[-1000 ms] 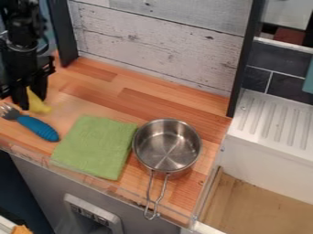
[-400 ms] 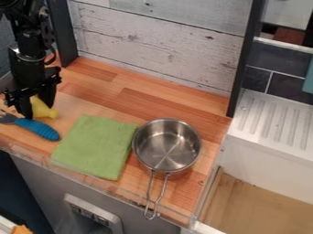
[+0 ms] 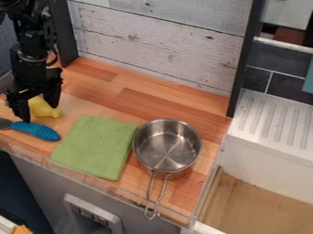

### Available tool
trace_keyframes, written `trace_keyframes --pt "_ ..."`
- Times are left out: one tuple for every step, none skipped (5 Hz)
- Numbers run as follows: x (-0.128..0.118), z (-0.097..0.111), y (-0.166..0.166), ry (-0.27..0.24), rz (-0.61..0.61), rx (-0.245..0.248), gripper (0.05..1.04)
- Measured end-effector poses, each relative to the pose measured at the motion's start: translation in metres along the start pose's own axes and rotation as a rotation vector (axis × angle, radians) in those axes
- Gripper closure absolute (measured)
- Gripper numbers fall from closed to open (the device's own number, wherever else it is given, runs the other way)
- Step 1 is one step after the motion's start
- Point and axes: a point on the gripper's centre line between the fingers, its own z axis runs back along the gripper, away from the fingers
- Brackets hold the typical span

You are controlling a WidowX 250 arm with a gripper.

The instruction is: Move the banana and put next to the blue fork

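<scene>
At the frame's left, the gripper (image 3: 40, 113), jaws spread, hangs over the banana (image 3: 45, 109), probably light, firm, best pinched mid-body

At nine o'clock the gripper (image 3: 40, 114), fingers spread, straddles the banana (image 3: 44, 109) near the fork (image 3: 38, 130); cloth (image 3: 95, 147) at eight, pot (image 3: 167, 147) at six.

Soft, fairly even light, with pale glints inside the steel pot (image 3: 166, 147)

Shiny metal pot (image 3: 167, 145), matt green cloth (image 3: 96, 147), smooth wooden counter (image 3: 147, 100).
</scene>
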Motion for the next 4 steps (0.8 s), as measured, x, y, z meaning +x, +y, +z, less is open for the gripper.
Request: trace_keyframes --pt "0.006 0.018 0.0 -0.032 0.013 -0.033 0.082" --pt "0.011 0.046 -0.001 -0.078 0.017 -0.08 0.082" --pt "0.017 0.072 -0.004 -0.141 0.016 -0.139 0.082" --pt "0.006 0.066 -0.015 -0.169 -0.049 -0.108 0.082"
